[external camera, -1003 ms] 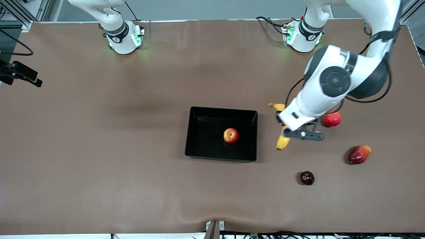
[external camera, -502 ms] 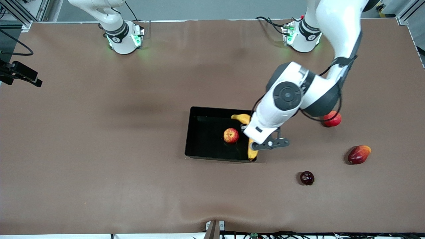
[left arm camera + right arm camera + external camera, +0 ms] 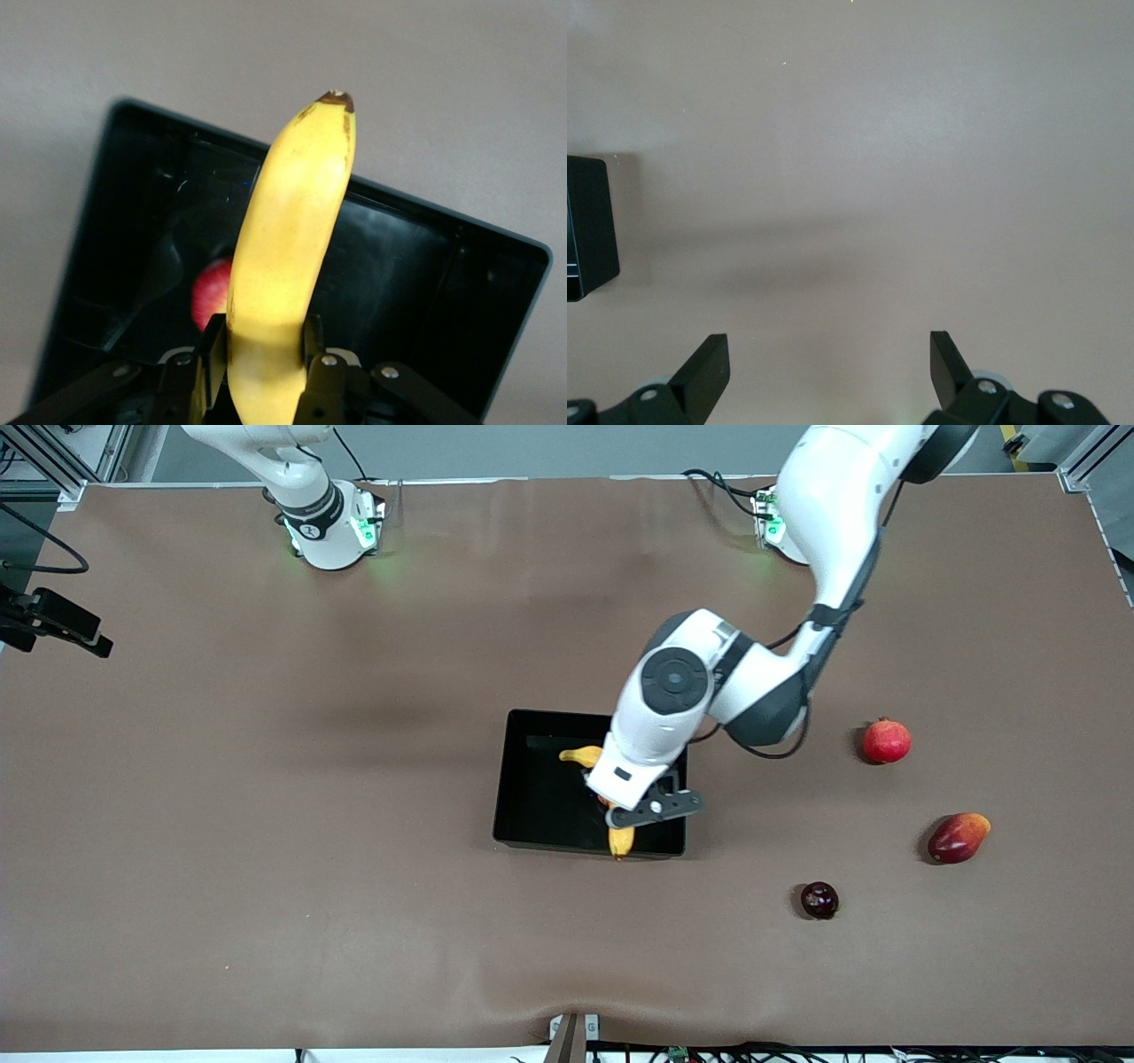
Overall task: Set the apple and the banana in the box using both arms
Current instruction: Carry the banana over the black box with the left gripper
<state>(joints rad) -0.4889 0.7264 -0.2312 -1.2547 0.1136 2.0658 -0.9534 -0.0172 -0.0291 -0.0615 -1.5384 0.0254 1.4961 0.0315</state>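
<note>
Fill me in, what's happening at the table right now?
The left gripper is shut on the banana and holds it over the box, where the apple already lies. The banana is not yet set down. The right gripper waits open over bare table beside the box. A pomegranate, a mango and a dark fruit lie toward the left arm's end.

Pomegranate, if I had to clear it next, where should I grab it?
Probably from straight above, fingers across the round middle of the pomegranate. It sits alone on the table toward the left arm's end, crown tip pointing toward the bases, so avoid pinching the crown.
</note>
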